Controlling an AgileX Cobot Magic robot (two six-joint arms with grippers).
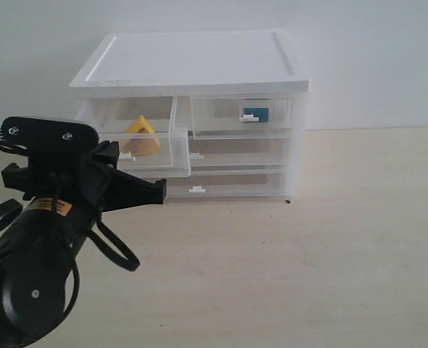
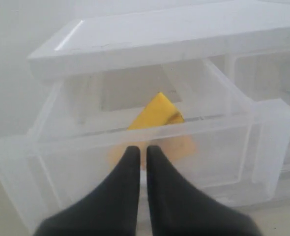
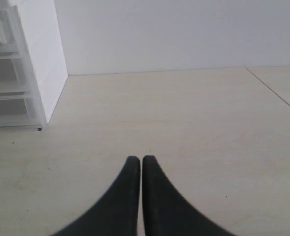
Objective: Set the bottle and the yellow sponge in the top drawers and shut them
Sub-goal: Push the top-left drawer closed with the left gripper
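I see a plain white wall (image 1: 381, 58) at the far side, behind a pale beige wood-grain tabletop (image 1: 308, 275), evenly lit.

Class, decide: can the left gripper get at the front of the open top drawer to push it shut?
Probably yes: the left gripper, shut, faces the open top drawer's front wall with nothing between them.

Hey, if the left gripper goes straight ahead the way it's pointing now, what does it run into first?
Most likely the clear front wall of the pulled-out top left drawer: the left gripper, jaws shut, points squarely at it. The yellow sponge lies behind that wall, inside the drawer.
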